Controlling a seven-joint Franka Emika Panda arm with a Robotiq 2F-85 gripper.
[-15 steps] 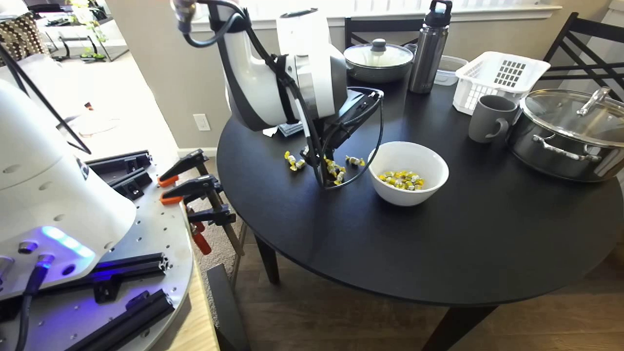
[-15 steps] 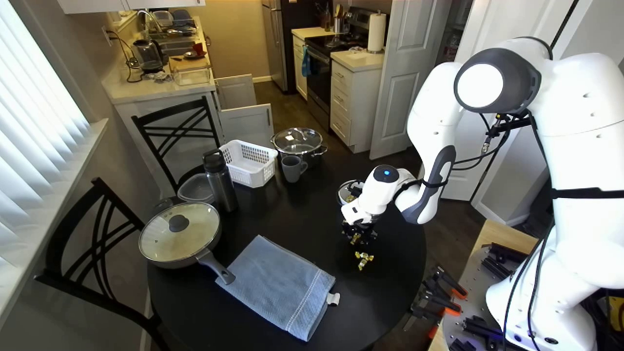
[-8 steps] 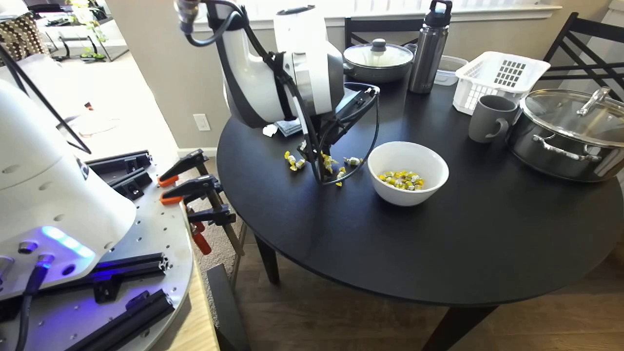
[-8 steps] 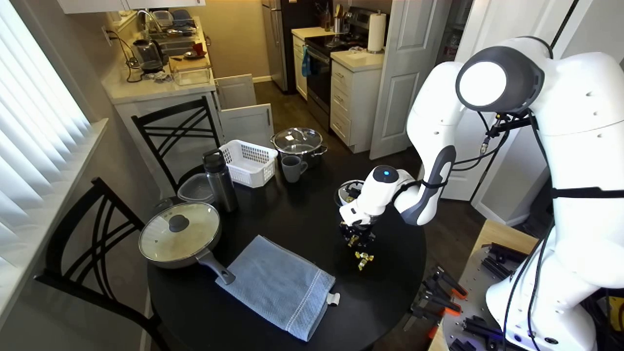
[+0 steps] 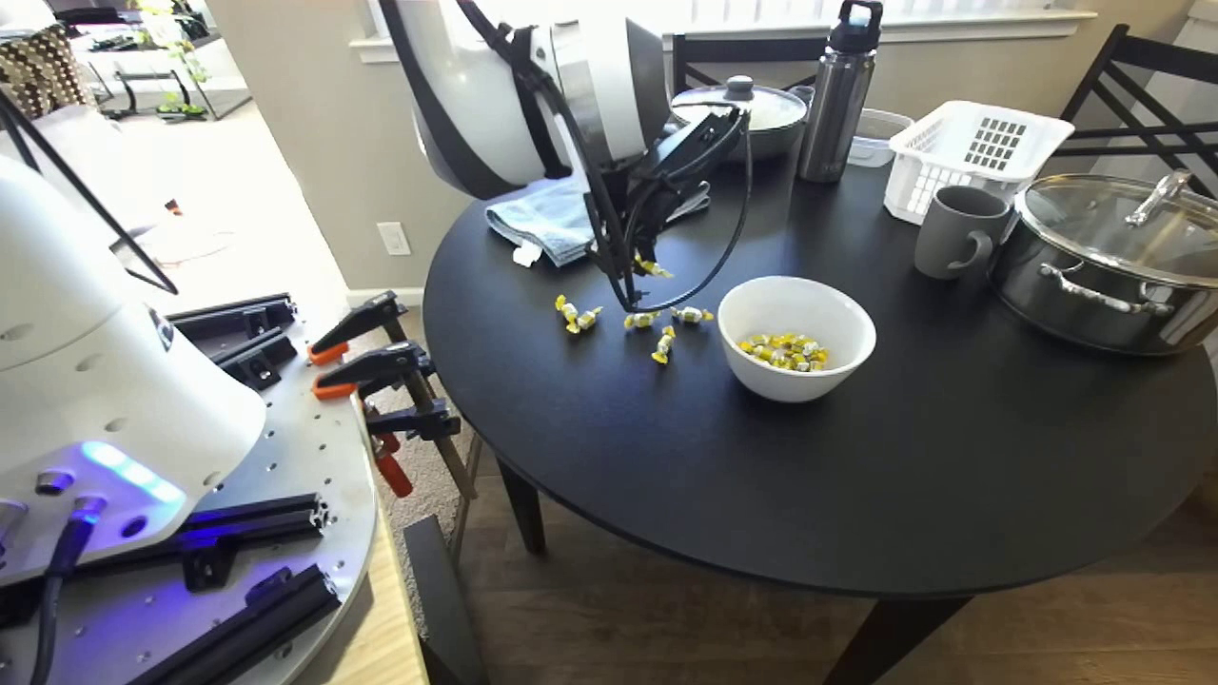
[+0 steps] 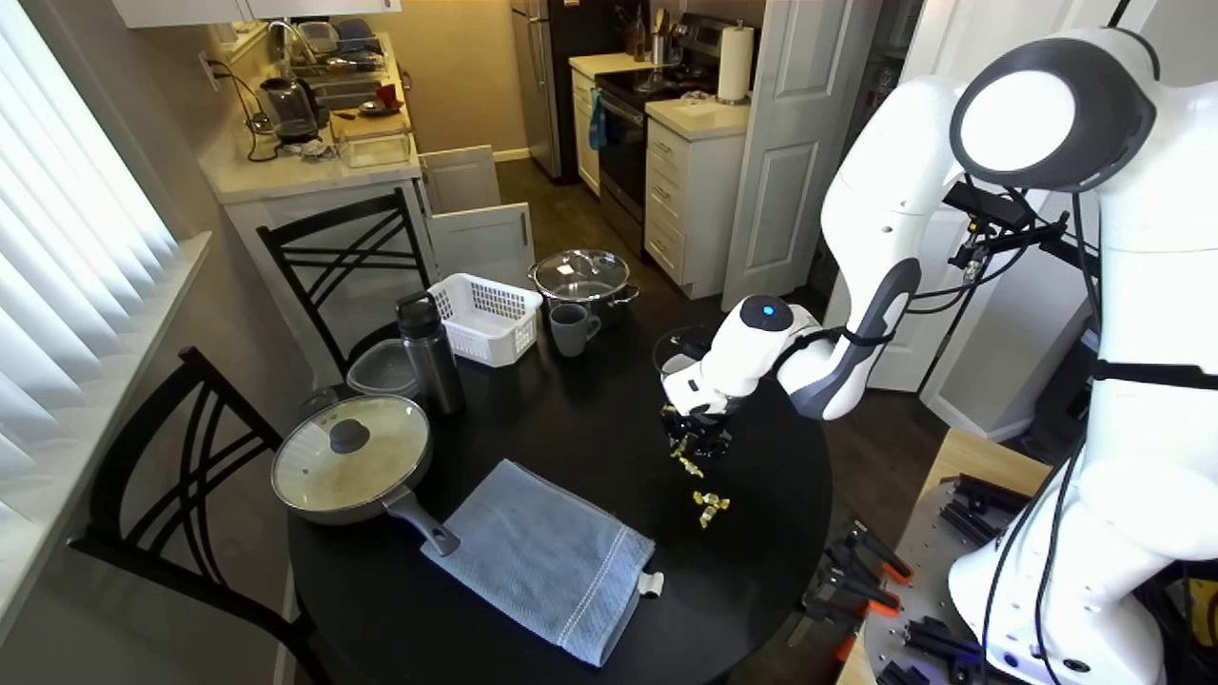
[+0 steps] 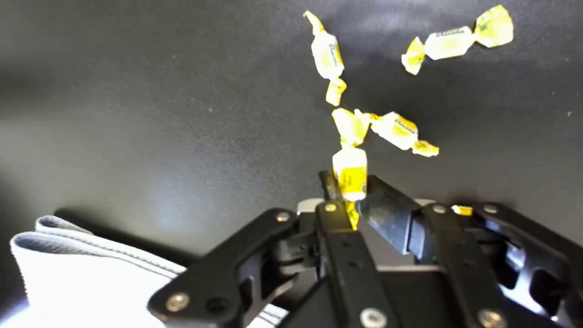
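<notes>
In the wrist view my gripper (image 7: 350, 180) is shut on a yellow-and-white wrapped candy (image 7: 350, 157), gripped near its lower end between the black fingers (image 7: 387, 205). The held candy (image 5: 653, 267) hangs above the dark round table in an exterior view, left of and higher than the white bowl (image 5: 785, 381). More such candies (image 5: 790, 352) lie inside that bowl. Several loose candies are on the table below. A sliver of yellow wrapper (image 7: 462, 210) shows behind the right linkage.
A folded blue-grey cloth (image 6: 552, 561) and a lidded pan (image 6: 352, 457) lie on the window side. Beyond the bowl stand a steel bottle (image 5: 837, 114), white basket (image 5: 937, 171), grey mug (image 5: 961, 233) and lidded pot (image 5: 1094, 295). A cable loop (image 5: 733, 247) hangs beside the gripper.
The gripper has risen off the table, lifting one candy. Candies it covered before now show beneath it, and more of the cloth is visible.
</notes>
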